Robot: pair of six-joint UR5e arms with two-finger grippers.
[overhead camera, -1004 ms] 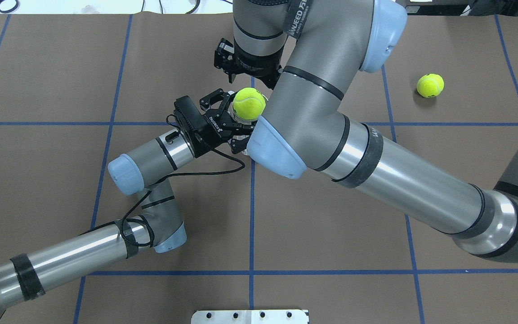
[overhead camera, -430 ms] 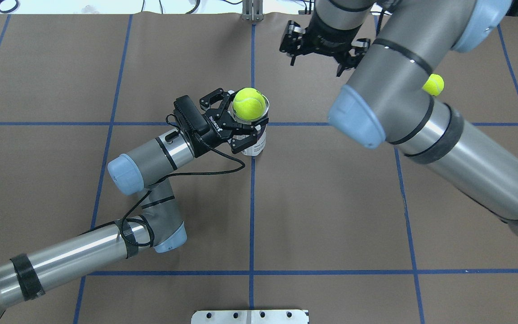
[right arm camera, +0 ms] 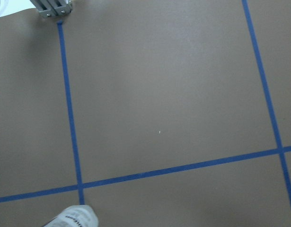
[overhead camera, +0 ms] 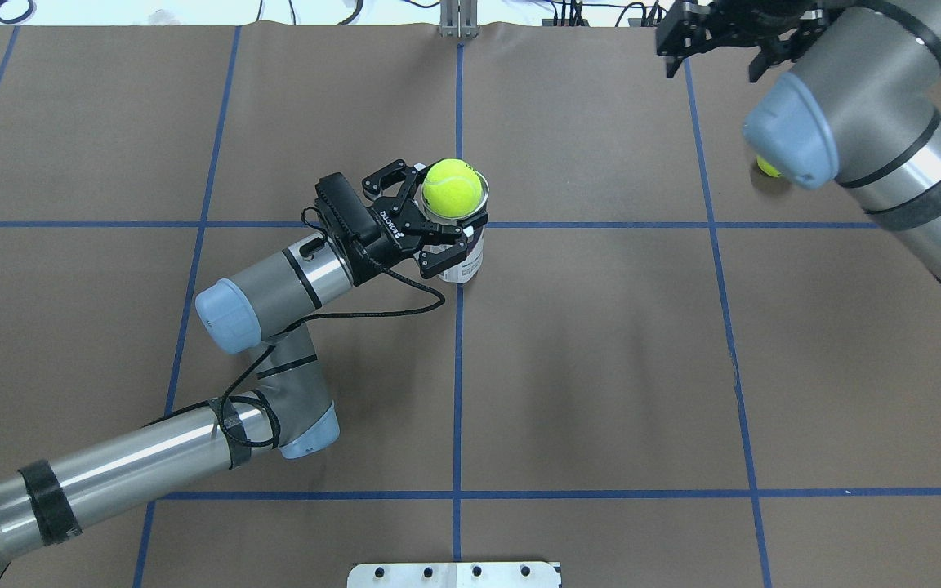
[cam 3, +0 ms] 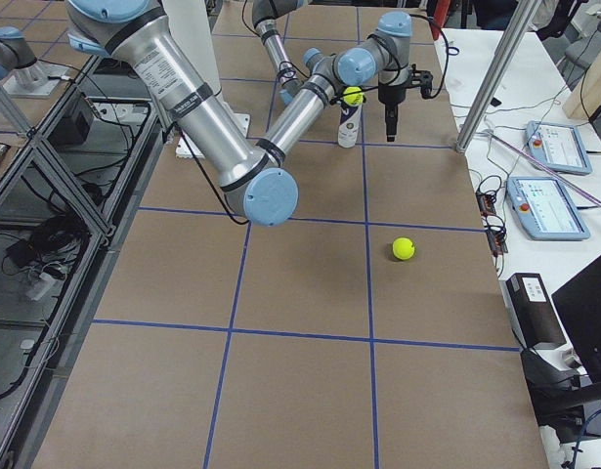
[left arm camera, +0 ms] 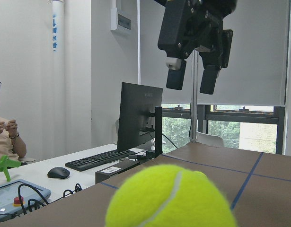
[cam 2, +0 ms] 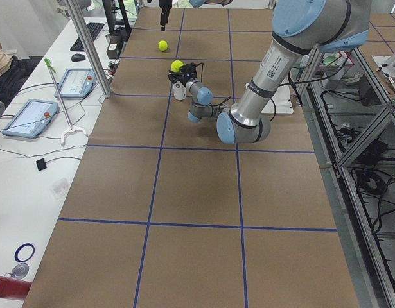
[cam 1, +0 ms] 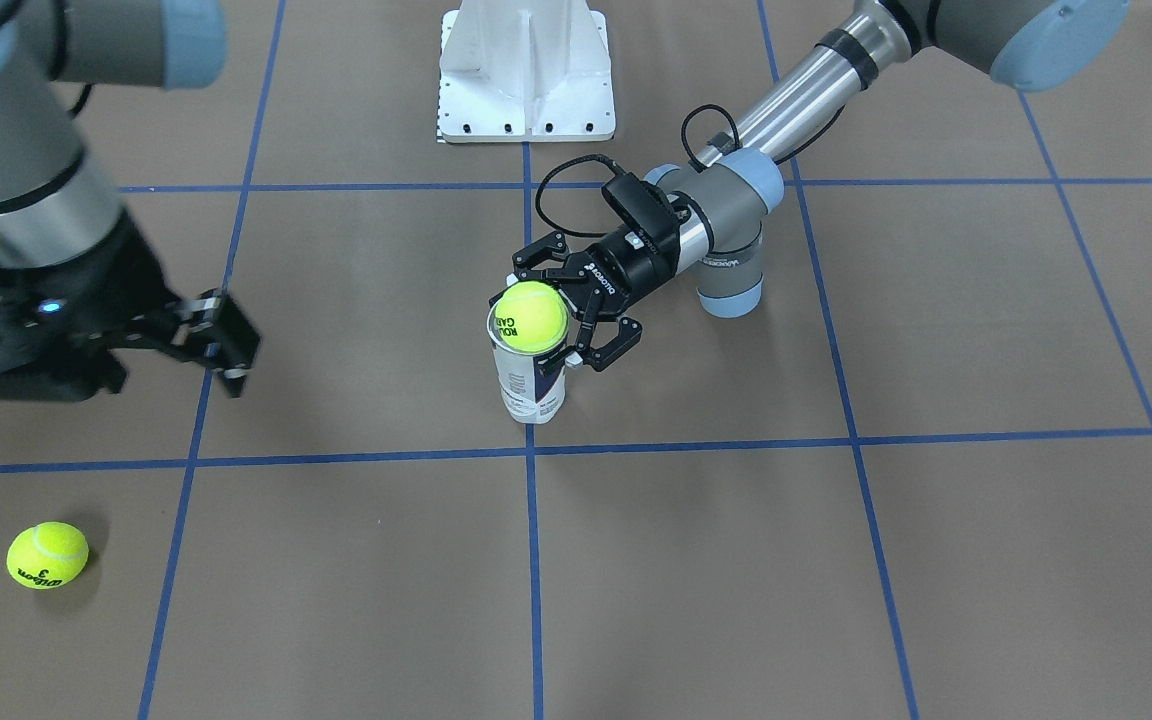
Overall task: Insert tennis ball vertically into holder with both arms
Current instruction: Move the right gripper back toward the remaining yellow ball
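Note:
The holder (overhead camera: 464,260), a clear can with a white and navy label, stands upright near the table's middle (cam 1: 533,385). A yellow-green tennis ball (overhead camera: 452,188) sits in its mouth and sticks out above the rim (cam 1: 530,316); it fills the bottom of the left wrist view (left arm camera: 169,198). My left gripper (overhead camera: 440,214) is open around the holder just under the rim (cam 1: 548,318). My right gripper (overhead camera: 712,67) is open and empty, raised far to the right of the holder (cam 1: 221,350) (left arm camera: 192,78).
A second tennis ball (cam 1: 47,555) lies loose on the table at the far right, half hidden under my right elbow in the overhead view (overhead camera: 766,167). The white pedestal base (cam 1: 526,70) stands at the robot's side. Operator desks with tablets (cam 3: 549,205) line the far edge.
My right arm has swung away from above the holder to the far right, its gripper open and empty. The ball stays in the holder's mouth. My left arm has not moved.

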